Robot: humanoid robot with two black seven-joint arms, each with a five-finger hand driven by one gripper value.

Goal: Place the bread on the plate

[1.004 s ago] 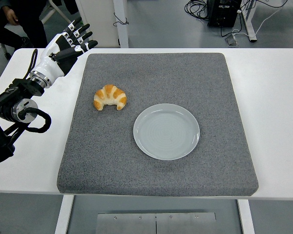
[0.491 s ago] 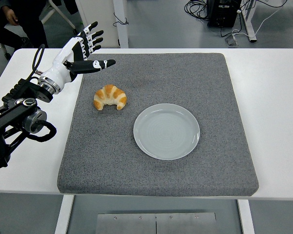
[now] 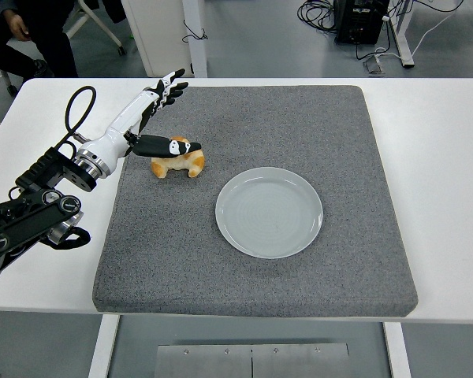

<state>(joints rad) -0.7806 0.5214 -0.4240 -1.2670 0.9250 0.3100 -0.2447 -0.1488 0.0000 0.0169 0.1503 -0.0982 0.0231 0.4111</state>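
Left hand spread open over croissant, holding nothing; croissant likely light, soft, flaky; grip gently across thick middle.

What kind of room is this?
Probably a robotics lab or workshop: a white table with a grey mat, cables on the bare floor, and dark equipment behind.

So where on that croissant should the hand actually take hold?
Probably across the croissant's thick middle hump, coming down from above with the thumb on one flank and the fingers on the other. It lies flat on the grey mat, arched with both tips pointing toward the near edge; those taper and would likely slip. The left hand is open above it.
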